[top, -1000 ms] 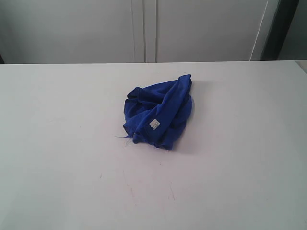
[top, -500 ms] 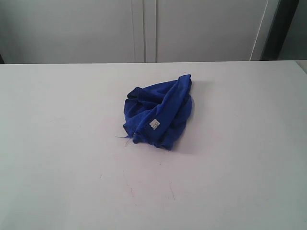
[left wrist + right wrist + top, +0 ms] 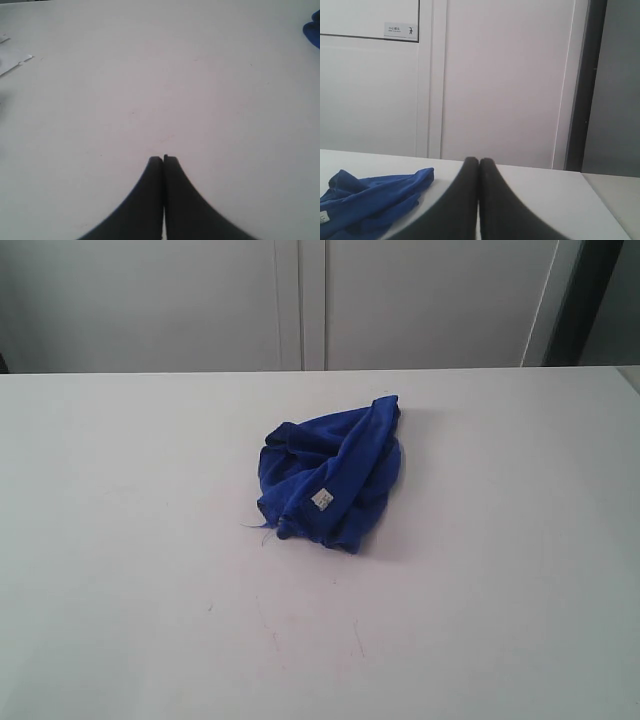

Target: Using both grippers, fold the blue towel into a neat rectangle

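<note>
Small white sticker on white cabinet front, seen from right wrist camera: row of tiny dark characters, then small dark pictogram like walking figure. Characters too small to read.

White tag at edge of blue towel: faint grey marks, illegible.

Nothing legible anywhere: no brand, no number.

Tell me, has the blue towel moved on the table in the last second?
No. The blue towel lies in the same crumpled heap, its peak still just right of the cabinet seam behind the table.
</note>
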Controlling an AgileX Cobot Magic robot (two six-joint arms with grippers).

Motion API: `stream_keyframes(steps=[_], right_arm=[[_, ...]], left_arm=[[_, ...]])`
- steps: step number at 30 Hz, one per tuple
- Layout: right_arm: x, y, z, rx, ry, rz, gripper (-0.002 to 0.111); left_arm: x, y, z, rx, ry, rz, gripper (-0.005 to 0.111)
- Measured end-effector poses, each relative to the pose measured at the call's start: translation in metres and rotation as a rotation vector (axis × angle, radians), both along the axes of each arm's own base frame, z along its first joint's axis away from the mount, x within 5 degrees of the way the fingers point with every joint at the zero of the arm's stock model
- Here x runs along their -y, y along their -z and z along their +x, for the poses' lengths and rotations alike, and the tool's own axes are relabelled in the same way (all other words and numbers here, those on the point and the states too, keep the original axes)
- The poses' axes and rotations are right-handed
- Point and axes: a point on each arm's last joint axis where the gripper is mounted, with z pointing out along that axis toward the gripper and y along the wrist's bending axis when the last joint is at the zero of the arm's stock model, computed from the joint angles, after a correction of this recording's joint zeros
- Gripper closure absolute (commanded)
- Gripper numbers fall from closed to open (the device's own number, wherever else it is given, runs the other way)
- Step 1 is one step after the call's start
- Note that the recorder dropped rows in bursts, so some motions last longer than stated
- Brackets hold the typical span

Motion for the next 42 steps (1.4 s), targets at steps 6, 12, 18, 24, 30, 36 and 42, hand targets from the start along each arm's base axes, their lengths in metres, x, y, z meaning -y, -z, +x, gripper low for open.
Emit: stream_keyframes(steps=[6, 12, 18, 24, 30, 36, 42], right_arm=[[0.0, -0.001, 0.0, 0.007, 0.0, 0.001, 0.108], [0.0, -0.012, -0.003, -0.013, -0.004, -0.002, 0.108], [0.0, -0.036, -0.008, -0.042, -0.01, -0.006, 0.108], [-0.001, -0.06, 0.001, -0.087, -0.012, -0.011, 0.108], [-0.004, -0.079, 0.022, -0.225, -0.016, -0.023, 0.108], [-0.007, -0.091, 0.05, -0.344, -0.018, -0.033, 0.108], [-0.011, -0.097, 0.084, -0.529, -0.02, -0.009, 0.108]], left_arm=[[0.0, 0.0, 0.0, 0.0, 0.0, 0.0, 0.107], [0.0, 0.0, 0.0, 0.0, 0.0, 0.0, 0.107], [0.0, 0.0, 0.0, 0.0, 0.0, 0.0, 0.107], [0.0, 0.0, 0.0, 0.0, 0.0, 0.0, 0.107], [0.0, 0.0, 0.0, 0.0, 0.0, 0.0, 0.107], [0.0, 0.0, 0.0, 0.0, 0.0, 0.0, 0.107], [0.0, 0.0, 0.0, 0.0, 0.0, 0.0, 0.107]])
